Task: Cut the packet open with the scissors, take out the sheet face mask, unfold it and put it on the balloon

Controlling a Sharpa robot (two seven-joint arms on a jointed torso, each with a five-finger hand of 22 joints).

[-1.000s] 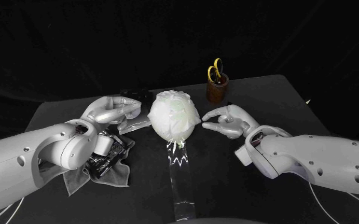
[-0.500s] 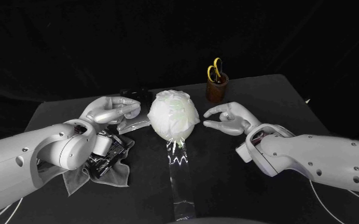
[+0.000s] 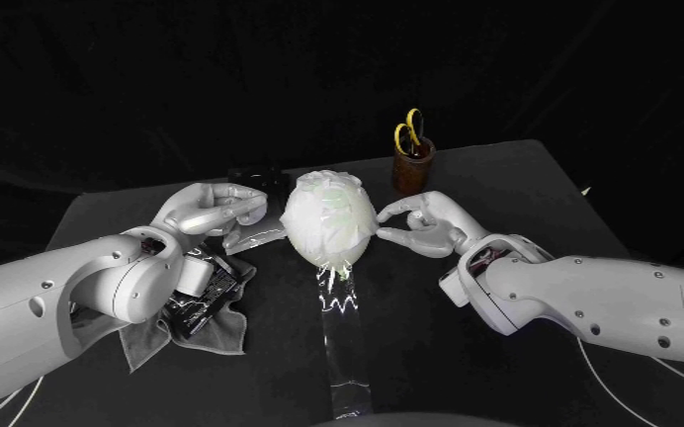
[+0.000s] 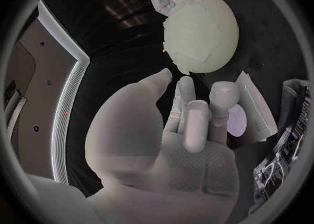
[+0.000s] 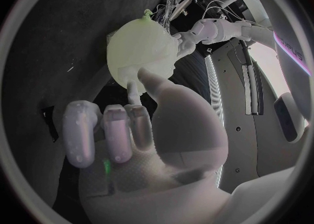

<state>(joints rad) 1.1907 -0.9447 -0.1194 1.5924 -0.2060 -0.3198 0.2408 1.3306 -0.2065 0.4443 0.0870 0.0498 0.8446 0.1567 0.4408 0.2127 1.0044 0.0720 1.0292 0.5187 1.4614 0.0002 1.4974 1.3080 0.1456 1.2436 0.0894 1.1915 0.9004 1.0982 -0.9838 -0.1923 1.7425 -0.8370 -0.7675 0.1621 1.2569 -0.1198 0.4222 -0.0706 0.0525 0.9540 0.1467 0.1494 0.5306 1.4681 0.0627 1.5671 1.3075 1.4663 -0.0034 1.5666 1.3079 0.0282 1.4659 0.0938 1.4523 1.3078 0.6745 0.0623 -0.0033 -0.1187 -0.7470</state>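
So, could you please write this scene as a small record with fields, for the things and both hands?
balloon: pale round balloon, middle of the black table
mask: white sheet face mask draped over the balloon
left hand: beside the balloon, apart from it, holds nothing
right hand: touches the balloon's other side; a pinch cannot be told
scissors: yellow-handled scissors upright in a brown cylindrical holder
packet: pale flat packet lying by the left hand
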